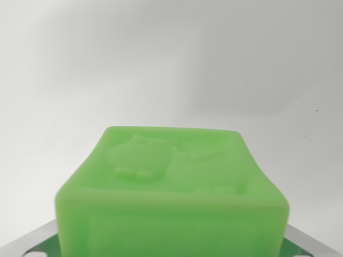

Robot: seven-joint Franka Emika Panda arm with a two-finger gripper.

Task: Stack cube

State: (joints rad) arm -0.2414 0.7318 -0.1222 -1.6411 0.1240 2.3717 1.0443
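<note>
I see the soft green rubber cube with embossed owls (171, 193) filling my wrist view's bottom — blurred, close — gripper state I cannot tell.

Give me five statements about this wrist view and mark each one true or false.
1. The cube is green. True.
2. Its top face is smooth and blank. False: it carries a raised relief figure.
3. The cube fills the lower middle of the wrist view. True.
4. A second cube is in view behind it. False: only a plain white surface shows there.
5. The tool's fingertips are plainly seen. False: they are not visible here.
</note>
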